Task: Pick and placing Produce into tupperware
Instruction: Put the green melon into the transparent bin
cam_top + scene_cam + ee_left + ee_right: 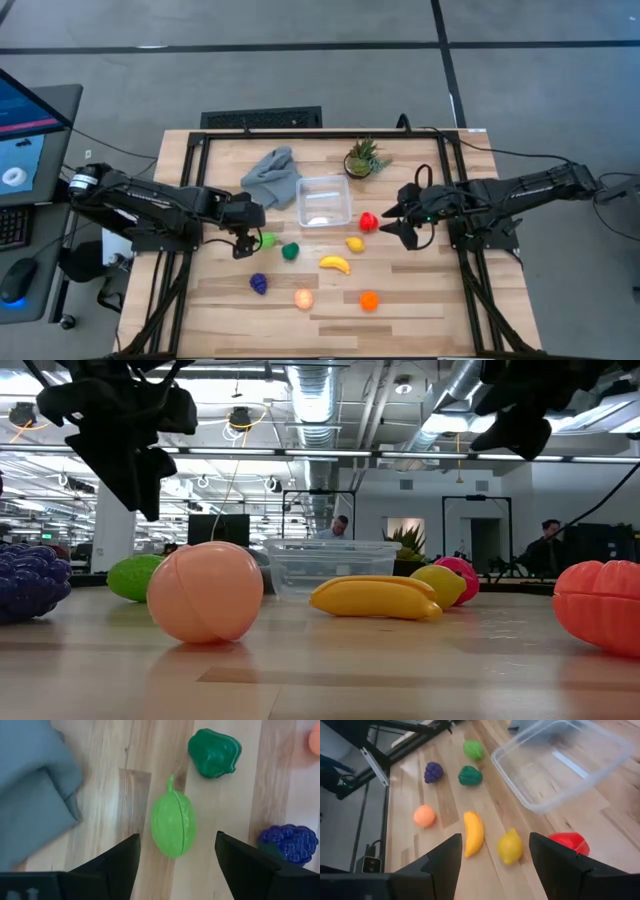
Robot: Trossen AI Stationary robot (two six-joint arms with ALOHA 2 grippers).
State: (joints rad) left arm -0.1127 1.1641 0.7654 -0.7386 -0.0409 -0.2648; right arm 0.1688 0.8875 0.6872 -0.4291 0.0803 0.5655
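My left gripper (250,243) (177,836) is open and hovers over the light green fruit (173,824) (267,240), one finger on either side, touching nothing. My right gripper (392,222) (495,836) is open in the air beside the red fruit (368,221) (569,842). The clear tupperware (323,200) (565,760) stands empty behind them. On the table lie the dark green pepper (290,251), the lemon (354,243), the banana (335,264), the purple grapes (259,284), the peach fruit (304,298) and the orange fruit (369,299).
A grey cloth (272,175) lies crumpled left of the tupperware, and a spiky potted plant (363,158) stands at its far right. Black frame rails (190,180) run along the table's sides and far edge. Bare wood shows along the near edge.
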